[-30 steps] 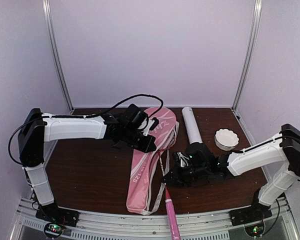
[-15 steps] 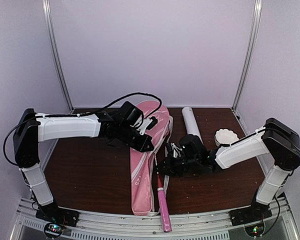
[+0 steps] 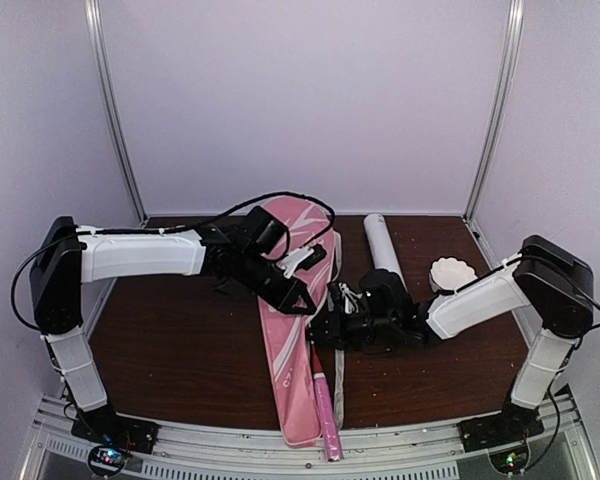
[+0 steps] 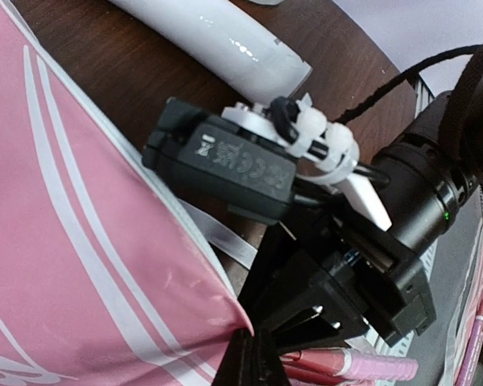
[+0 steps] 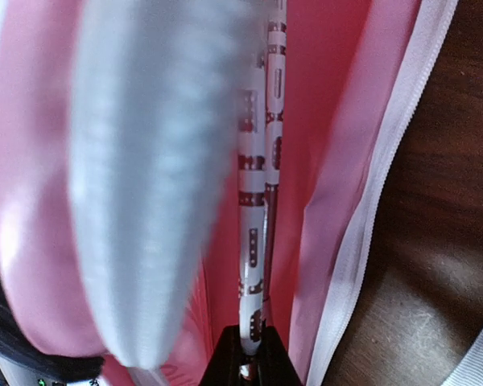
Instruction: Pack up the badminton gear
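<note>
Bag (image 3: 292, 362) lies left of tube (image 3: 383, 247), dish (image 3: 452, 275) right of tube

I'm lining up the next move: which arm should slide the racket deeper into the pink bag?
Right. The right gripper is shut on the racket shaft inside the pink bag's opening; the left gripper pinches the bag's edge, likely holding it open.

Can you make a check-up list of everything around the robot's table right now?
Surface: brown wooden table.
Job's things: pink racket bag lying lengthwise; racket shaft between its open sides, pink handle poking out; white tube beside it, apart.
Clutter: small white scalloped round thing, far right.
Pincers: left pincer shut on the bag's edge; right pincer shut on the racket shaft.
Cables: black cable looping over the left arm.
Surroundings: white walls, metal posts.
</note>
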Controlling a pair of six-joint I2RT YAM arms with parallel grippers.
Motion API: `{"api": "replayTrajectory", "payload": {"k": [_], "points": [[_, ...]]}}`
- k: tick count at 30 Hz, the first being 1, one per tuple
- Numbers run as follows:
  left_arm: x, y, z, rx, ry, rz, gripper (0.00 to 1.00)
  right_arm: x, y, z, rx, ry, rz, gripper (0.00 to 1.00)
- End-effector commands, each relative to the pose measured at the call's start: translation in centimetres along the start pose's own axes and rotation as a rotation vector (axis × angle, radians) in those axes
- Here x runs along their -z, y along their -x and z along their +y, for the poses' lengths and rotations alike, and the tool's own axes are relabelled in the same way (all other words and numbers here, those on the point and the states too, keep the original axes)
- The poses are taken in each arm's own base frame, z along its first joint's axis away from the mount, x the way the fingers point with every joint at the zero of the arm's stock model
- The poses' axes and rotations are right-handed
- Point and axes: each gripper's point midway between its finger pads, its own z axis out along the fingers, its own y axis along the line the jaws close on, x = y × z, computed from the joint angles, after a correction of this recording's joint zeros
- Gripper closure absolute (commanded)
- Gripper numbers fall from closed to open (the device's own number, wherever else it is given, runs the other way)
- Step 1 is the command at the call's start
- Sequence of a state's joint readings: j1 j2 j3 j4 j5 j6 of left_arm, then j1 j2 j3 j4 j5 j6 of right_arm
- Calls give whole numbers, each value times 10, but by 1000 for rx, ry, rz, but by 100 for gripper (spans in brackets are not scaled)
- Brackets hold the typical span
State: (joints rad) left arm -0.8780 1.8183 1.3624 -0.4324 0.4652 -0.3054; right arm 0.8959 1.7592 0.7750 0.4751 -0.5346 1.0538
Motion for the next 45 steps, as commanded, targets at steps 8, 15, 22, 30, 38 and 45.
{"api": "replayTrajectory", "payload": {"k": [8,15,22,30,38,45], "points": [[-22,9,-24,-182,-121,85,100,20,-35,7,150,69,2,100],[-30,-5,-24,-224,-164,161,100,12,10,15,139,105,-97,100],[-13,4,3,-178,-22,121,79,9,27,-13,72,35,-132,100],[63,21,103,166,205,-185,53,6,26,-31,16,37,-173,100],[42,1,158,341,269,-181,47,9,30,-30,-19,81,-218,100],[10,17,175,351,223,-166,44,11,26,-29,-26,103,-215,100]]}}
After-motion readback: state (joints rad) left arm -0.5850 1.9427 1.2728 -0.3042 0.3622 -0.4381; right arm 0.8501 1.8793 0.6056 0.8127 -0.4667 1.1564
